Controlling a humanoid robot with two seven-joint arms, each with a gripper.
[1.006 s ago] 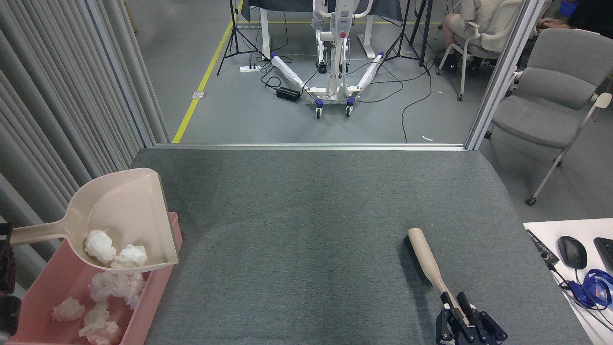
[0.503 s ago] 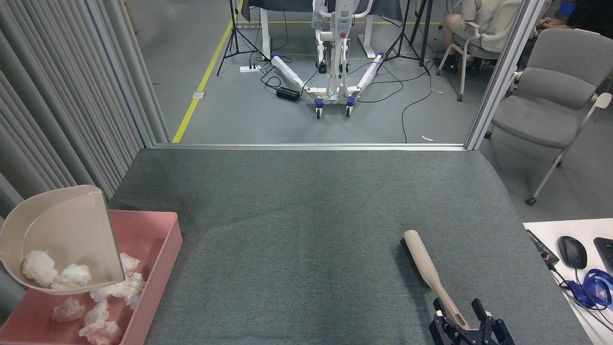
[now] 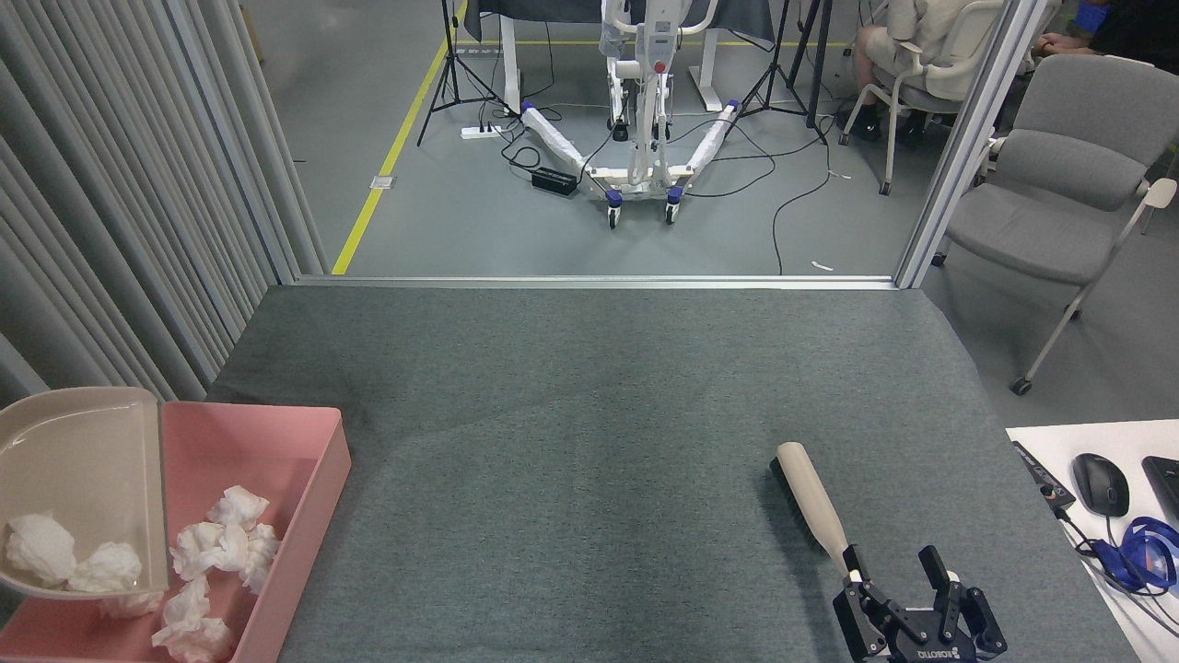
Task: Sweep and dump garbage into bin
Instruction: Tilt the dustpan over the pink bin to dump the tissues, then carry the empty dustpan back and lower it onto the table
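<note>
The beige dustpan (image 3: 83, 460) hangs tilted at the left edge, over the left part of the pink bin (image 3: 322, 479). Two wads of garbage (image 3: 41, 548) lie in the pan's low corner. Several more wads of garbage (image 3: 226, 543) lie inside the bin. The pan's handle and my left gripper are out of view. At the bottom right my right gripper (image 3: 892, 566) stands open. The beige brush (image 3: 806, 493) lies on the grey table mat, its handle end just beside the gripper's left finger (image 3: 852, 564).
Grey curtains (image 3: 110, 230) run along the left side. A metal strip (image 3: 599, 282) marks the table's far edge. A white desk (image 3: 1041, 437) with a mouse (image 3: 1100, 483) and a coiled blue cable (image 3: 1147, 552) sits at the right. A grey chair (image 3: 1059, 184) stands beyond.
The dustpan has swung left and lower with its two wads still in it. My right gripper has opened, let go of the brush handle and drawn back a little.
</note>
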